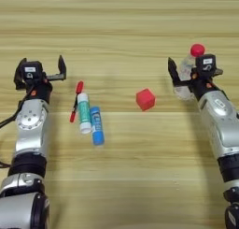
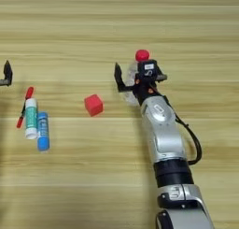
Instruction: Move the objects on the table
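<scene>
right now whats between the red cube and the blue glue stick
Nothing: only bare table separates the red cube from the blue glue stick, clear in both views.

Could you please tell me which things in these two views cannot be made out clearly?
- Clear plastic bottle with red cap: its body is mostly hidden behind the right gripper in both views, so contact is uncertain.
- Left gripper: cut off by the left edge in the right eye view.
- Thin red pen: partly hidden beside the white tube with green label.
- Label print on the blue glue-stick tube: too small.
</scene>
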`<state>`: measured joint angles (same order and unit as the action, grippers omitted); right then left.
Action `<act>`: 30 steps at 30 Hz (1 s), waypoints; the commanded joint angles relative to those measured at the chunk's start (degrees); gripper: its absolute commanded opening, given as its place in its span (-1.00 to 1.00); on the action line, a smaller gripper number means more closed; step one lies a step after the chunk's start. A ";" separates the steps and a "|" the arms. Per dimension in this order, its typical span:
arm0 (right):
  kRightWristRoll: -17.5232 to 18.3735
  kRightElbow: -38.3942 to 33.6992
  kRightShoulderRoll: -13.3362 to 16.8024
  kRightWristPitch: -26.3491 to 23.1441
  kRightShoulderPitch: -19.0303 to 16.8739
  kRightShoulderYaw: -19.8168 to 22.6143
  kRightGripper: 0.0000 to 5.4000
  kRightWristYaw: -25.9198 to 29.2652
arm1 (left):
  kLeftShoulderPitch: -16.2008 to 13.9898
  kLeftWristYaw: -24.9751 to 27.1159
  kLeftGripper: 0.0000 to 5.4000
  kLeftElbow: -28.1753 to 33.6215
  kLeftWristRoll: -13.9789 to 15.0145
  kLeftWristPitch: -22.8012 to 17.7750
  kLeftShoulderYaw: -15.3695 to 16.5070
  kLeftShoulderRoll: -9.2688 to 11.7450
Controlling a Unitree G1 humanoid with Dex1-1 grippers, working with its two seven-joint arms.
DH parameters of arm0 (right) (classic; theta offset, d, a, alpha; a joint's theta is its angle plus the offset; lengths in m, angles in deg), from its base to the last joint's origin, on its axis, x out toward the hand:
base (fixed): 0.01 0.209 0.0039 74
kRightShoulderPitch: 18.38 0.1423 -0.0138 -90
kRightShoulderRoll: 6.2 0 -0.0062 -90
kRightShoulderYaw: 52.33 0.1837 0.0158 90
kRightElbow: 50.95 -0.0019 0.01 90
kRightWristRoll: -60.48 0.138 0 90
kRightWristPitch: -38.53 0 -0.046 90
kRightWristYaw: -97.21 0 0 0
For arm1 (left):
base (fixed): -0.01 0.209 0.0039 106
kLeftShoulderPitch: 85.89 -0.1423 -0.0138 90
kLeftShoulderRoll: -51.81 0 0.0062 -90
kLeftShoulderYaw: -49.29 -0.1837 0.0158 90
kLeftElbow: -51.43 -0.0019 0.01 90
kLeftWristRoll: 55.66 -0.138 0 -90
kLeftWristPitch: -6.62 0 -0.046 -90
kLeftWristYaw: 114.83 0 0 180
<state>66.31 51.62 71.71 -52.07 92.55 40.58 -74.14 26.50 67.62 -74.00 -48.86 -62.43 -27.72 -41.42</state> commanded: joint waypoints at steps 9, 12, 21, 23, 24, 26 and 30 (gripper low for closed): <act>1.26 -5.42 -0.13 7.40 -0.21 1.70 1.00 -0.06 | -0.10 -0.37 1.00 0.74 -0.43 -0.52 -0.03 0.05; 1.99 -9.09 -0.73 10.43 -1.70 0.25 1.00 1.77 | -0.05 -0.48 1.00 0.75 -0.50 -0.54 -0.08 -0.02; 0.46 -12.69 -0.87 13.20 -5.55 -7.32 1.00 7.63 | 0.48 -1.03 1.00 -0.11 -0.93 -0.32 -0.36 -0.31; 0.13 -12.20 -0.69 12.43 -5.47 -8.06 1.00 8.10 | 0.48 -1.05 1.00 -0.10 -0.93 -0.34 -0.39 -0.30; -0.17 -11.89 -0.52 11.71 -5.40 -8.63 1.00 8.40 | 0.48 -1.06 1.00 -0.10 -0.94 -0.36 -0.41 -0.29; -0.14 -9.46 -0.91 8.67 -5.00 -9.77 1.00 9.15 | 0.47 -1.08 1.00 -0.06 -0.95 -0.39 -0.44 -0.28; -0.78 -5.69 -1.38 5.91 -4.95 -11.64 1.00 10.18 | 0.47 -1.07 1.00 -0.04 -0.92 -0.42 -0.49 -0.27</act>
<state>66.22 44.65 70.38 -44.72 87.02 30.03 -64.72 26.46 66.76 -73.92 -49.09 -62.46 -27.97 -41.76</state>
